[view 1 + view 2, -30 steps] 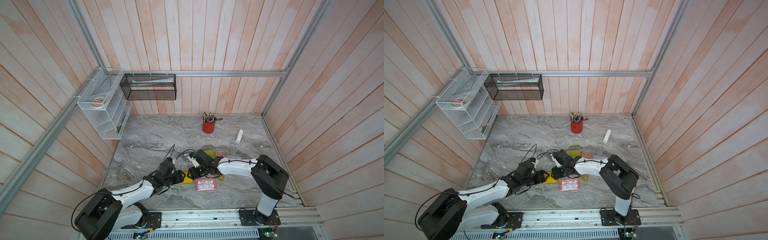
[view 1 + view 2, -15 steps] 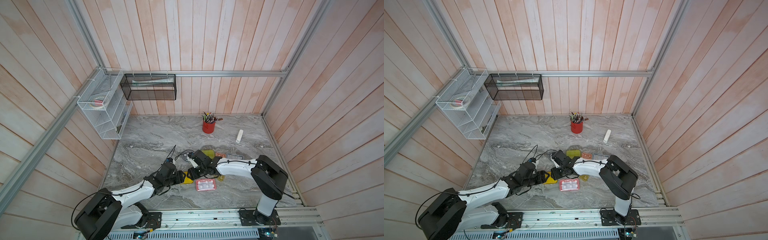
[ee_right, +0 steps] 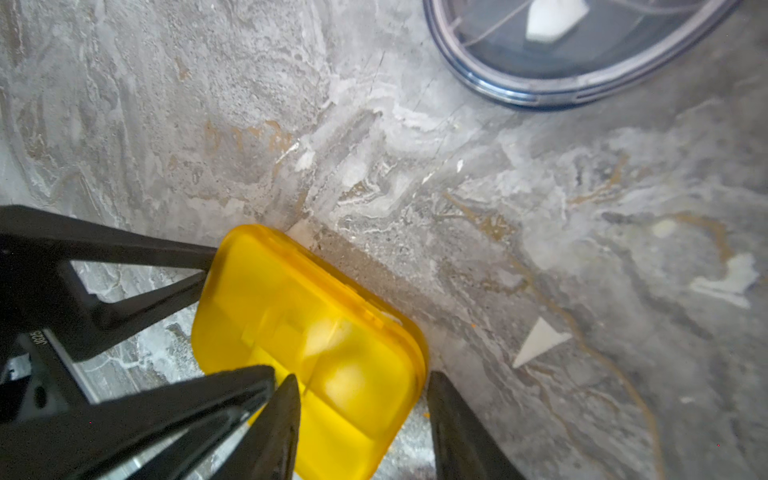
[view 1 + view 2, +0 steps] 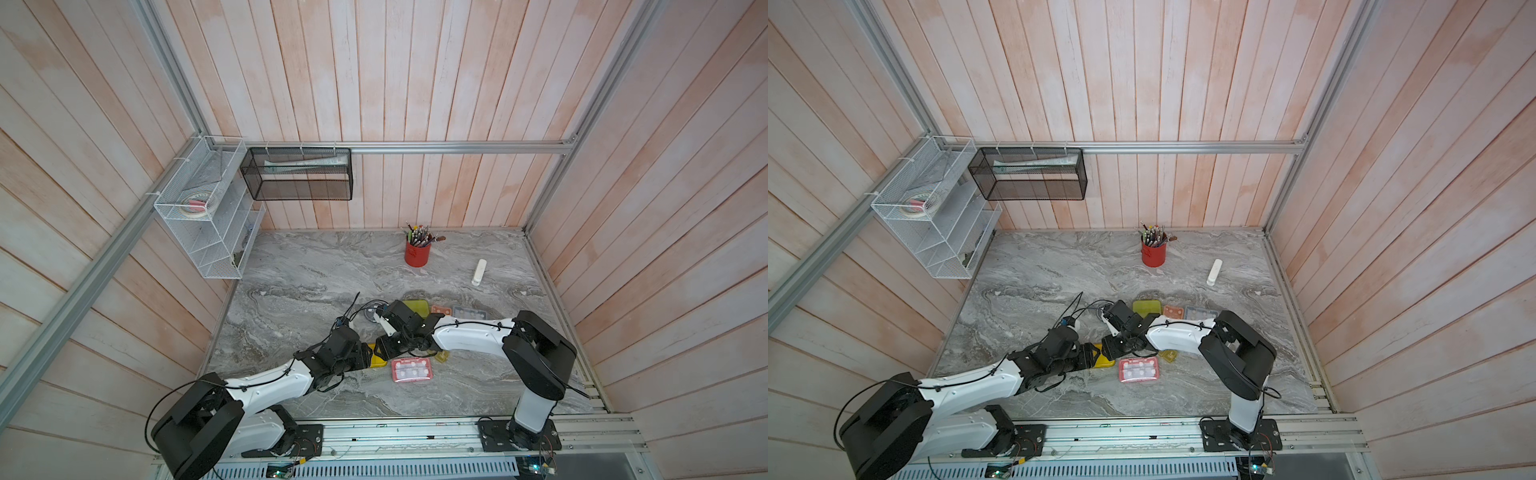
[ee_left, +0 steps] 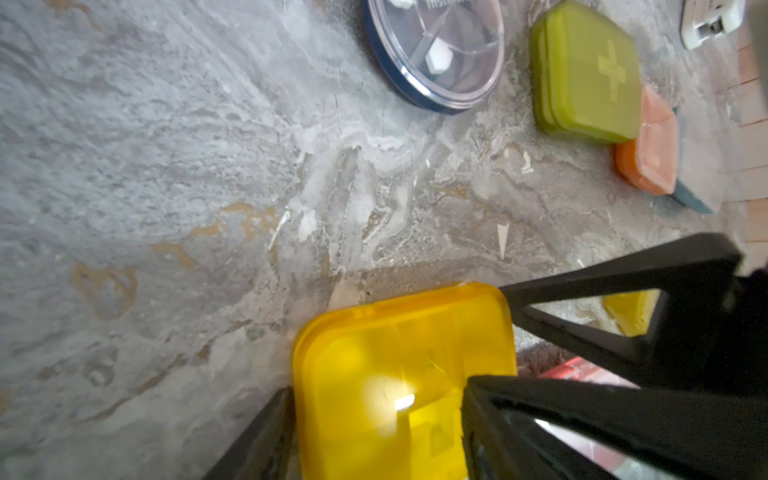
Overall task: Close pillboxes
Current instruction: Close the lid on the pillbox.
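— Where's the yellow pillbox (image 3: 316, 332)?

— Flat on the marble table (image 4: 311, 270), right where the two claws meet over it. Its lid lies down on the base. Dividers show through the plastic, but I can't make out what's in them.

— And the claws?

— The right claw (image 3: 243, 313) has its jaws partway apart: one tip touches the box's corner, the other lies across the lid. The left claw (image 3: 236, 318) is parted too, with one finger (image 3: 449, 415) against the box's side. Whether either is really squeezing, I can't tell.

— The other boxes?

— Ahead of both claws sits the round dark pillbox (image 5: 436, 54), clear lid on, white pills in its wedges. Further that way there's a row alongside the right claw's arm. First is the lime-olive pillbox (image 5: 586, 70), shut, with a cross on its lid. The orange pillbox (image 5: 648, 145) is just beside it, then the light blue pillbox (image 4: 469, 312). Just beside the right claw, on the side toward the robot's bases, the pink-red pillbox (image 4: 411, 370) shows white pills in two rows. The small olive pillbox (image 4: 441, 356) pokes out from under that arm.

— Anything else?

— Well beyond the claws, a red cup (image 4: 416, 255) full of pencils.
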`<state>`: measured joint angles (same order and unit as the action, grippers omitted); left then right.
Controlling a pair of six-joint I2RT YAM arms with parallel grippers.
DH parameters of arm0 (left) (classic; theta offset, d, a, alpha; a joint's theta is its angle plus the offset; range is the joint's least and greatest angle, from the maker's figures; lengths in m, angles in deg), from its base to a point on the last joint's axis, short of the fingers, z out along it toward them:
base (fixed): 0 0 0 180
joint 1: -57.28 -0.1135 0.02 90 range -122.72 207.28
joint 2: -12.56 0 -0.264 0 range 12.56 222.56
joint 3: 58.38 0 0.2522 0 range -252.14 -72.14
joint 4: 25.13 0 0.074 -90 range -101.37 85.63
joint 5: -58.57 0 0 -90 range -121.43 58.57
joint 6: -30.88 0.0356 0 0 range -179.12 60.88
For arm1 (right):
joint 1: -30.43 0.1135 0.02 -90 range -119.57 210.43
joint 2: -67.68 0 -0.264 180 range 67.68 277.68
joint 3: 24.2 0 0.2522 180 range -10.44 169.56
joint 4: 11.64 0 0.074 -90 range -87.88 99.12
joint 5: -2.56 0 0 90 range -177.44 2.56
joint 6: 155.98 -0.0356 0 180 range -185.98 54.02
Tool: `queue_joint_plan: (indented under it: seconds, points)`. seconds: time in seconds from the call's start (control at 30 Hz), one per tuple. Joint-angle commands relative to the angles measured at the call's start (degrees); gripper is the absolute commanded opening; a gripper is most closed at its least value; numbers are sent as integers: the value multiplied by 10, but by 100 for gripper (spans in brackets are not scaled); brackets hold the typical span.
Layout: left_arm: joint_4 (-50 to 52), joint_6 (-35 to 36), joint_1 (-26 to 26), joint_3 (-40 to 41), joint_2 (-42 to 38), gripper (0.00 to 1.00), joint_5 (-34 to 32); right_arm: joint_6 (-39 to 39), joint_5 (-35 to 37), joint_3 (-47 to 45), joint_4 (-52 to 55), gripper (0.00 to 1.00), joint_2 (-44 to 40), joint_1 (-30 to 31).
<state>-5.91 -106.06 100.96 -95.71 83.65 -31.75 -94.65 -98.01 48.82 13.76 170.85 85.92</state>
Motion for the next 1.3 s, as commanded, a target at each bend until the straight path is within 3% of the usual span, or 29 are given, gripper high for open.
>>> queue_joint_plan:
  seconds: [0.0,1.27]
  points:
    - [187,-30,24,28,42,66,15,13,48,-28,79,51,19,1]
    - [216,-68,77,37,30,52,25,10,33,-64,59,51,2,-27]
